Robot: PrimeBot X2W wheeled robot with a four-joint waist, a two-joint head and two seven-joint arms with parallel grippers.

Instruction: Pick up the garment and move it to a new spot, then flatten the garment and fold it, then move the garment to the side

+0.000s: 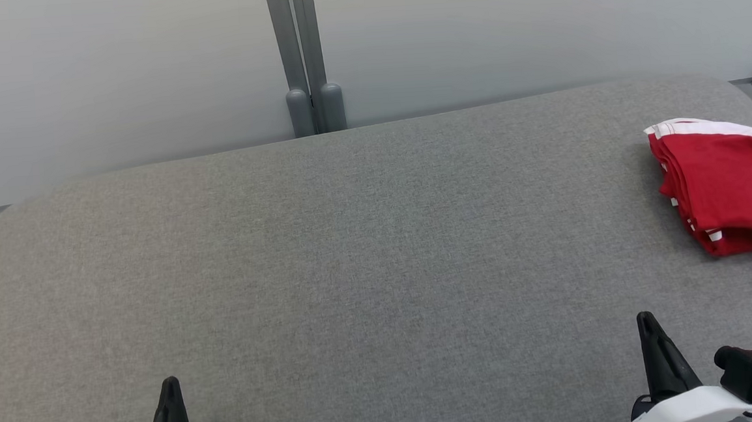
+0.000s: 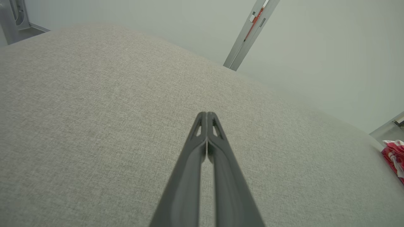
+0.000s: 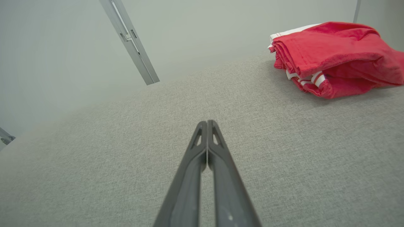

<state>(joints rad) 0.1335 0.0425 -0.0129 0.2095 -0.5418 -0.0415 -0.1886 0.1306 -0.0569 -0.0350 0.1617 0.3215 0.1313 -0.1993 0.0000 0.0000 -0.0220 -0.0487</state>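
With the left gripper [image 2: 207, 114] and right gripper [image 3: 207, 122] both empty, fingers pressed together, the folded red garment [image 1: 727, 189], at 3 o'clock by the table [image 1: 352, 251] edge, could slip off if nudged.

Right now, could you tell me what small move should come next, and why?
Probably open the right tool and ease it toward the red garment: it is shut, empty, and the garment lies ahead to its right, untouched. The left tool is farther off.

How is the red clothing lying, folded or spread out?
Folded. The red garment lies as a compact bundle, several layered edges stacked along one side.
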